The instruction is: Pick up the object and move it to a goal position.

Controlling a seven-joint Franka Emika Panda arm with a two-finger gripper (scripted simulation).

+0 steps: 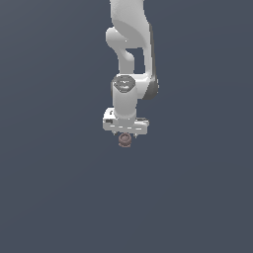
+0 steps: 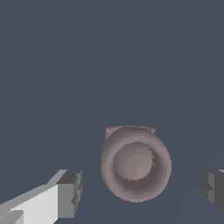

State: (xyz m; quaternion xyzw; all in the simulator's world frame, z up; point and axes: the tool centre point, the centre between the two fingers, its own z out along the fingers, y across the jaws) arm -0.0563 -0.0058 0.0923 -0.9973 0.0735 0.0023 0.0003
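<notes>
Object (image 2: 134, 164): small reddish-brown rounded lump with ridged bands, sitting on the tabletop (image 1: 59, 197) directly under the white gripper (image 1: 125, 133), between wide-spread fingers (image 2: 69, 193) not touching it; probably light, rigid, rounded, so best pinched across its widest band.

one object (image 1: 125, 141), one claw (image 1: 125, 134), one arm (image 1: 129, 49)
</notes>
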